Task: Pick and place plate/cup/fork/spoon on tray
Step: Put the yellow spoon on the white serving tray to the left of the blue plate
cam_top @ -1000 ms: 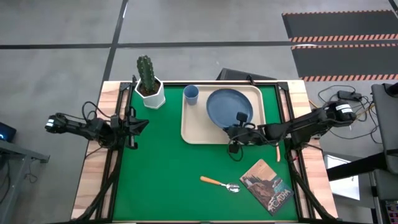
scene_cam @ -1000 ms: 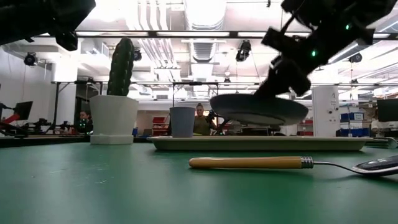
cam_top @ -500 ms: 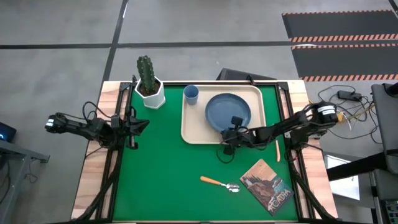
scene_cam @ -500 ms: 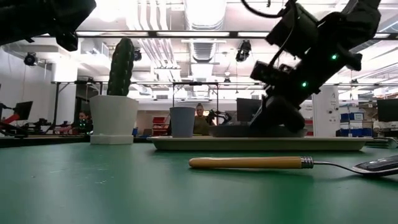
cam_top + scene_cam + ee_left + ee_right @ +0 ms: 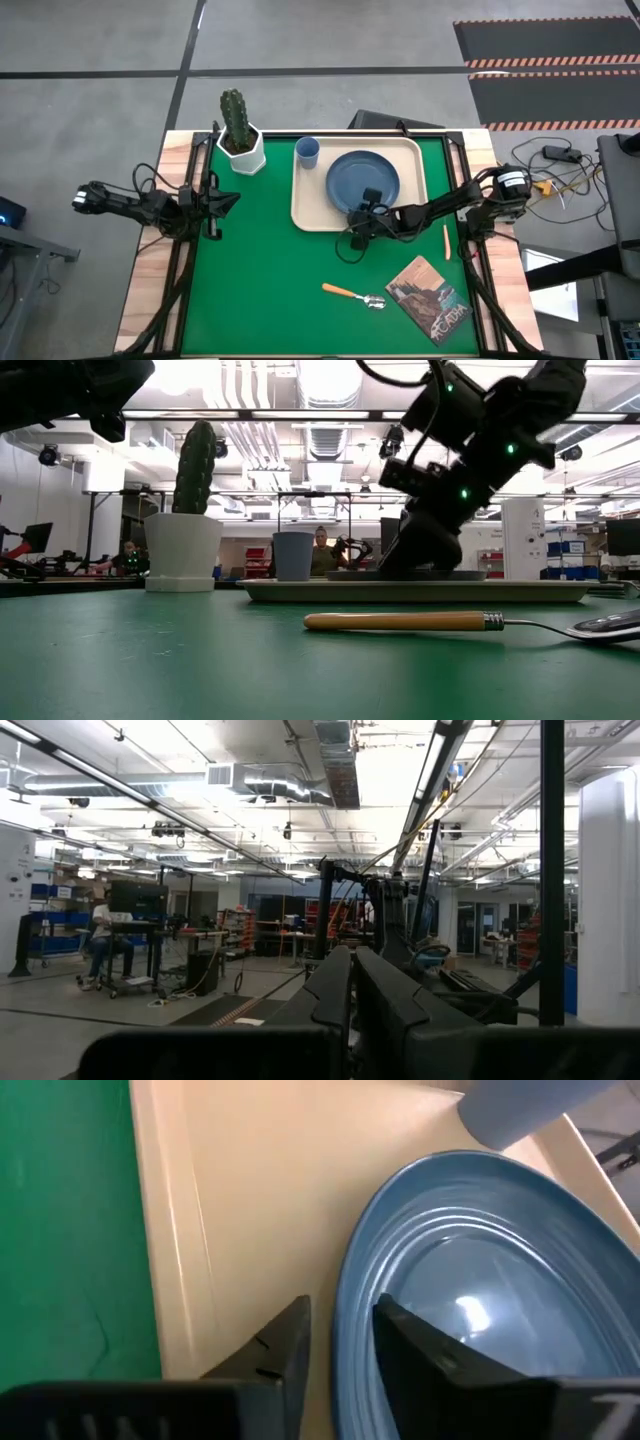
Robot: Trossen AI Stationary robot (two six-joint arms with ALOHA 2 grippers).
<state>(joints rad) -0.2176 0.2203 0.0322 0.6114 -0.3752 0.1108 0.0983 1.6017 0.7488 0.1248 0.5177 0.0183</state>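
Observation:
The dark-blue plate [image 5: 362,180] lies flat on the cream tray [image 5: 300,212], beside the light-blue cup [image 5: 307,152], which stands at the tray's far left corner. My right gripper [image 5: 362,216] is opening on the plate at its near rim; it also shows in the low view [image 5: 412,555]. The spoon [image 5: 356,296] lies on the green mat near the front. The fork [image 5: 446,240] lies at the mat's right edge. My left gripper [image 5: 228,200] waits shut at the table's left, holding nothing. My right gripper has the plate's near rim [image 5: 345,1342] between its two fingers, one finger [image 5: 420,1350] over the plate's inner face and one [image 5: 278,1348] outside, above the tray floor. The fingers come slanting down from the table's right. The plate rests flat on the tray.
A white pot with a cactus [image 5: 240,135] stands at the far left of the mat. A book [image 5: 428,300] lies at the near right. Bare green mat [image 5: 260,280] spreads left of the spoon.
My right gripper has gone down and toward the table's left edge with the plate. The plate was lifted and tilted above the tray; now it lies flat on the tray, a little further left.

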